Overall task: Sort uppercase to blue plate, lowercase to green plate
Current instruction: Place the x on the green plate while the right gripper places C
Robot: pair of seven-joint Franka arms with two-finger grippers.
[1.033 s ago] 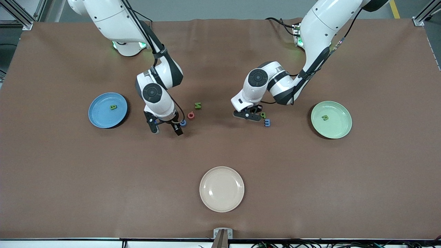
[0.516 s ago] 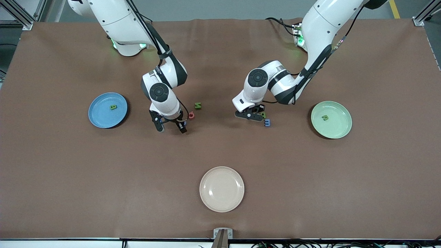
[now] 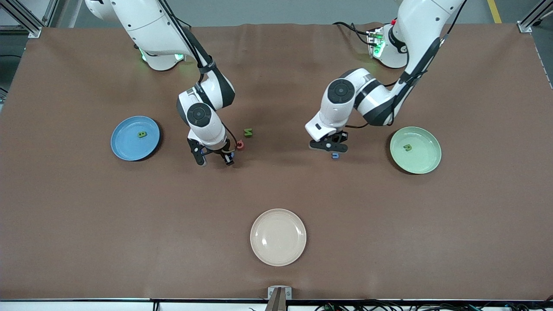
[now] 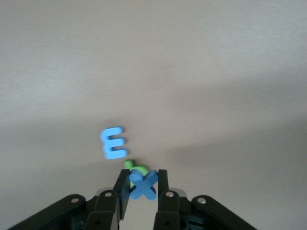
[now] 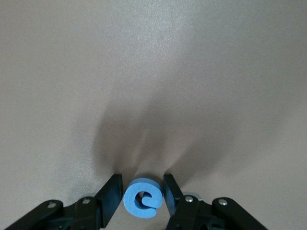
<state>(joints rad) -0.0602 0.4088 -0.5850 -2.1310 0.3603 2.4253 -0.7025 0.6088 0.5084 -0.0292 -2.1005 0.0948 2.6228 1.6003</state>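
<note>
Front view: both arms (image 3: 203, 116) bent low over letters.

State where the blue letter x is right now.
The blue x is pinched in the left end effector, above the brown table, over the blue m and beside the green plate.

A robotics laboratory is indicated. Two white robot arms are mounted along one edge of a wide surface (image 3: 475, 216) covered with a plain brown mat. Aluminium framing profiles (image 3: 26, 19) are seen at the corners beside the arm bases, and green indicator lights (image 3: 376, 49) glow at those bases. Bundled cables (image 3: 389, 306) are seen along the surface's edge nearest the front camera, where a camera bracket (image 3: 278, 296) is fixed.
</note>
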